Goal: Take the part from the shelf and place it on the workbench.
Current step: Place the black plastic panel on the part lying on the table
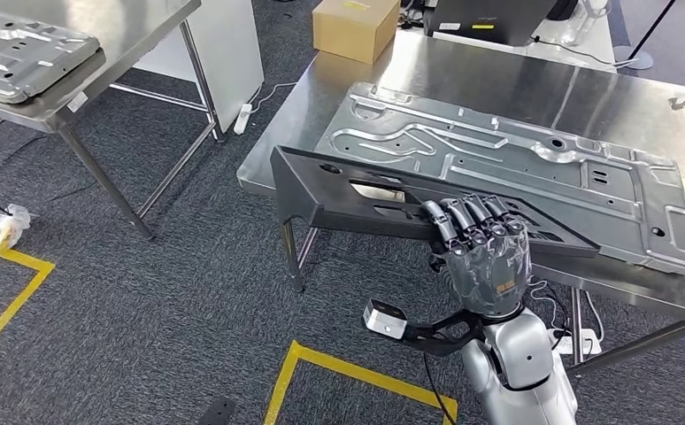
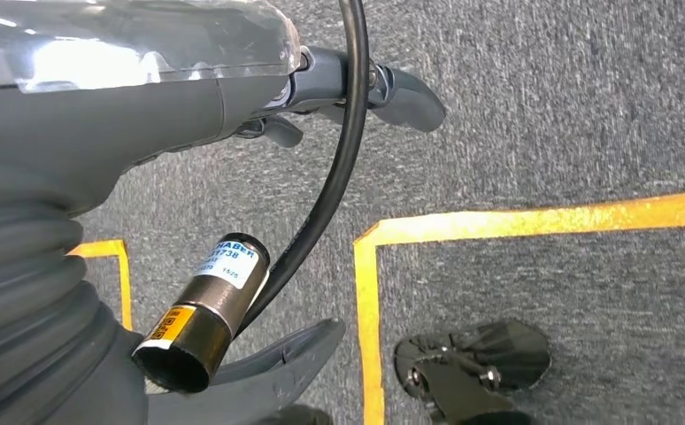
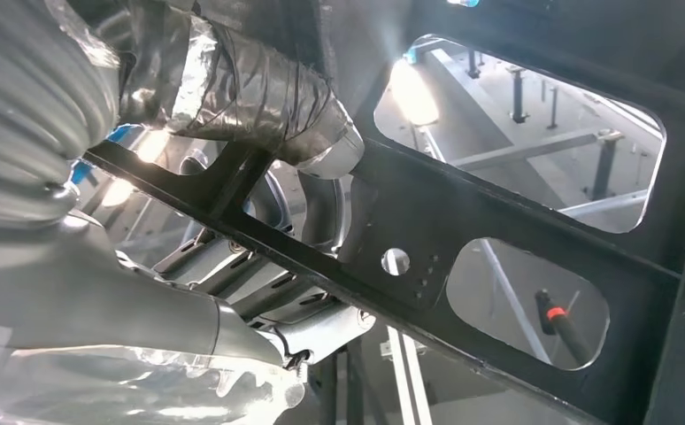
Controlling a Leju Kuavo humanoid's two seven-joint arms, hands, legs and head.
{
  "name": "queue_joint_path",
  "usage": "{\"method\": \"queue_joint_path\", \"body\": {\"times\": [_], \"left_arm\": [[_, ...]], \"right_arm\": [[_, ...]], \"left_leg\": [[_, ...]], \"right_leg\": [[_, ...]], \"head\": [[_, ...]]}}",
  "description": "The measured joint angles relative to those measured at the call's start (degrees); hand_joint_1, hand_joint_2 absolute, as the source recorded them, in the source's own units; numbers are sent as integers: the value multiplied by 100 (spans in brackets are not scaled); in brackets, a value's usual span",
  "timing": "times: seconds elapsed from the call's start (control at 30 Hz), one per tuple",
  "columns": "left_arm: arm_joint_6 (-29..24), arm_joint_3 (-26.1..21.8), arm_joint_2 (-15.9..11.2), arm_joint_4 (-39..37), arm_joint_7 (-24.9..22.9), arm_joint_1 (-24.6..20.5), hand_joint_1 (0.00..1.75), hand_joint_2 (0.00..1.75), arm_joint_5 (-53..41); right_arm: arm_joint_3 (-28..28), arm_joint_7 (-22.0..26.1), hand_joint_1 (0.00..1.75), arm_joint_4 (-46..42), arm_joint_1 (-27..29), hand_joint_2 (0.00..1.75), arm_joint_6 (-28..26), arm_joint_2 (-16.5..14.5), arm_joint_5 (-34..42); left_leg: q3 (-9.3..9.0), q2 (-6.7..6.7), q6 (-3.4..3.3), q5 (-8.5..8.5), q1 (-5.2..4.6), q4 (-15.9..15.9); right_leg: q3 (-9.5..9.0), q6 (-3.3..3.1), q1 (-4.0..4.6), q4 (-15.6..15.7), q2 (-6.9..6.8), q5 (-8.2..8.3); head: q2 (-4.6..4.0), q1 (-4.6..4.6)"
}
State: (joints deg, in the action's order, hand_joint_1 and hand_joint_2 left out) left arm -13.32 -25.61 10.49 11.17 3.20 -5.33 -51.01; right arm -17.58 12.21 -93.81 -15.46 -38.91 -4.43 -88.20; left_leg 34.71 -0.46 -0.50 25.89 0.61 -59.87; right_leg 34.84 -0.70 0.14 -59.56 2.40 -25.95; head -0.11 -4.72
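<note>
right hand (image 1: 485, 243) gripped dark part (image 1: 357, 190), tilted over worktop (image 1: 498, 88) near edge, overlapping silver panel (image 1: 516, 164) | left hand (image 2: 357, 97) held nothing | release pending

Black part (image 1: 339, 190), silver stamped panel (image 1: 516, 159), tan cardboard box (image 1: 355, 27), yellow floor tape (image 1: 357, 372) on speckled grey carpet (image 1: 144, 292)

part (image 1: 348, 190) on workbench (image 1: 516, 88) edge, box (image 1: 355, 27) behind
</note>
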Motion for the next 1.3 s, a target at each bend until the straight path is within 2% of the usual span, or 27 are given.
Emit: {"method": "queue_joint_path", "body": {"times": [0.23, 0.4, 0.73, 1.3], "left_arm": [[-4, -6, 0, 0, -29, -5, 0, 175, -35], [-99, -60, 0, 0, -271, -3, 0, 175, -56], [-138, -169, 2, 0, -551, 5, 0, 175, -55], [-128, -242, 4, 0, -461, 9, 0, 175, -77]], "right_arm": [[-19, -166, 175, 1, -15, 175, 0, 5, -28], [-50, -221, 175, 2, -20, 175, 0, 15, -28], [-222, -303, 175, 6, -32, 175, 0, 17, -39], [-316, -380, 175, 15, -44, 175, 0, 52, -29]], "left_leg": [[2, 0, -32, 16, -3, -4], [-2, 1, -35, 18, -2, -1], [-11, 1, -24, 12, 5, 18], [-14, 1, -15, 7, 8, 25]], "right_leg": [[-9, 69, -4, 27, -1, 3], [-7, 97, -2, 27, -2, -3], [-4, 98, 7, 23, -2, -4], [-1, 97, 15, 20, -2, -5]], "head": [[0, -1], [0, -1], [0, 1], [0, 0]]}}
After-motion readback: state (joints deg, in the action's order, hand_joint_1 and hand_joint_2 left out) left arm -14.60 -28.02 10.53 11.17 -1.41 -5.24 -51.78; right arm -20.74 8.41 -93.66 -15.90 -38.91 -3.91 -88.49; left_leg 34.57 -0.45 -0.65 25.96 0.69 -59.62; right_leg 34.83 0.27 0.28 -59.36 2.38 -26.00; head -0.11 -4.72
